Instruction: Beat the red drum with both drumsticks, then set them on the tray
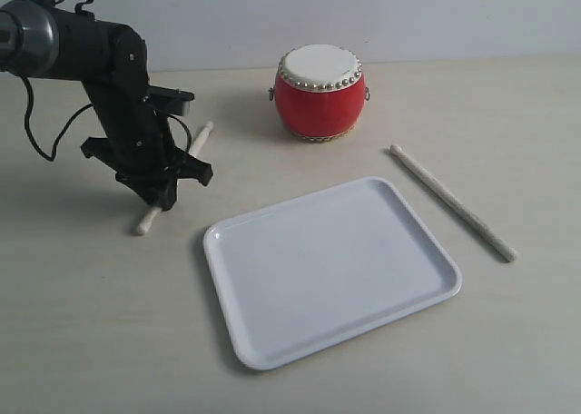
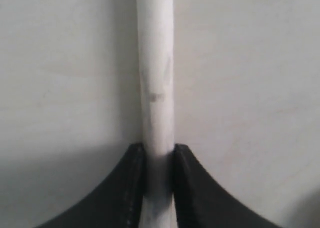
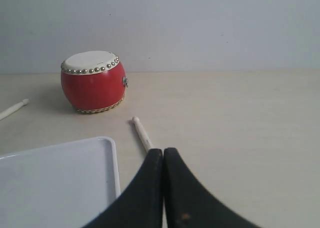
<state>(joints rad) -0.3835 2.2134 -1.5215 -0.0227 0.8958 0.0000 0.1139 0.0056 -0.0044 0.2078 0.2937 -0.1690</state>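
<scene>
Left of the tray (image 1: 327,273), the left drumstick (image 1: 201,137) lies aslant on the table (image 1: 526,341), its rounded tip pointing away past the tray's far rim. The left gripper (image 1: 156,199) clamps its shaft, both fingers (image 2: 135,188) tight against the wood. Right of the tray, well apart from its rim, the right drumstick (image 1: 451,201) lies diagonally with its tip toward the red drum (image 1: 320,92), which stands upright beyond the tray. Bare table surrounds both sticks. The right gripper (image 3: 163,158) has its fingers pressed together, holding nothing.
</scene>
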